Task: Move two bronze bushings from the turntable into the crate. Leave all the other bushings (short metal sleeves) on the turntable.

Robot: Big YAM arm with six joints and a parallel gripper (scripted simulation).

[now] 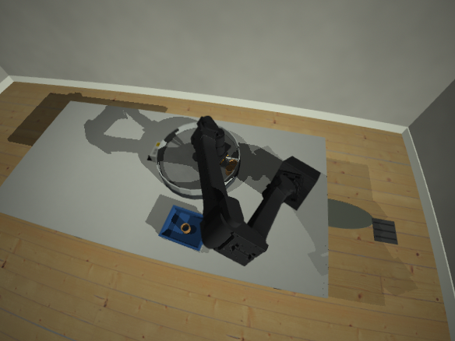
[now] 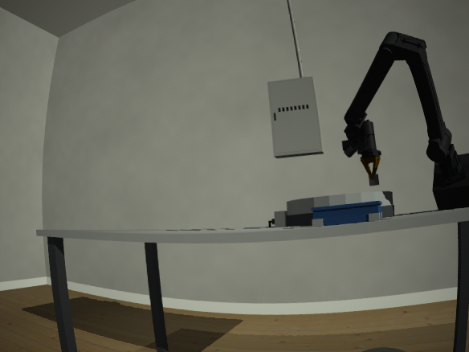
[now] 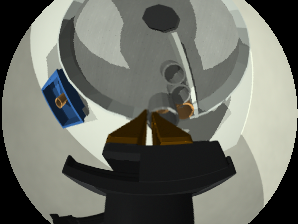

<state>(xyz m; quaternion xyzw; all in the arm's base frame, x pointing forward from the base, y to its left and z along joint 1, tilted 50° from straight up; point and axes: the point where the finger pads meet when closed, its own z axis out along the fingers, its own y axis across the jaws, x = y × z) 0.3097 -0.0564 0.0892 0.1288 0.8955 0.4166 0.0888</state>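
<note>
The round grey turntable (image 1: pixel 183 163) stands at the back of the table top; it also shows in the side view (image 2: pixel 341 199) and the wrist view (image 3: pixel 133 43). My gripper (image 2: pixel 373 177) hangs a little above its right side, shut on a small bushing (image 2: pixel 373 182) that looks dark grey. In the wrist view a bronze bushing (image 3: pixel 186 108) lies on the turntable just right of my fingertips, and two grey bushings (image 3: pixel 172 70) lie beside a divider. The blue crate (image 1: pixel 179 227) holds one bronze bushing (image 1: pixel 184 226).
The arm's base (image 1: pixel 241 243) stands right of the crate, and the arm reaches over the crate's right edge. A grey box (image 2: pixel 295 117) hangs from a cord behind the table. A small dark part (image 1: pixel 153 156) sticks out at the turntable's left.
</note>
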